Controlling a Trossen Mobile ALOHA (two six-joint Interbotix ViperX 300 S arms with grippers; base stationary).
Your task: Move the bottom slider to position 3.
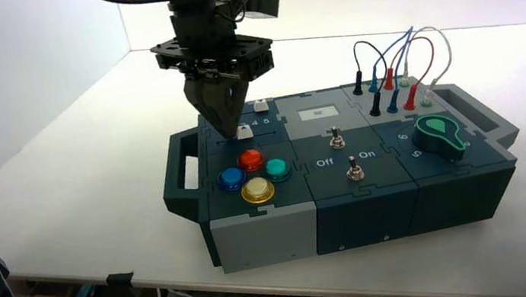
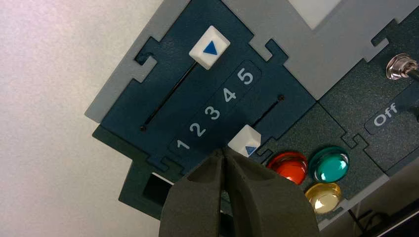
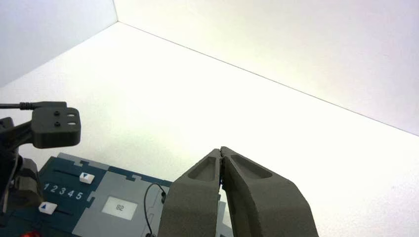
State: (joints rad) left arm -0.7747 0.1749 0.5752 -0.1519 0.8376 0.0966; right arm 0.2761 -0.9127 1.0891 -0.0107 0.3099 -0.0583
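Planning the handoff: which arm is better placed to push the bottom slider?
Left. The left gripper, shut, sits right beside the bottom slider cap. The right gripper hangs off to the side, clear of the box.

In the high view the left pincer hid the numbered row except the digits 4 and 5, and covered part of the bottom slider track. In the left wrist view the pincer's fingers overlapped the lower edge of that slider's cap, so contact could not be told, and the blue button was out of sight. The lettering on the small white display in the right wrist view was too small to read.
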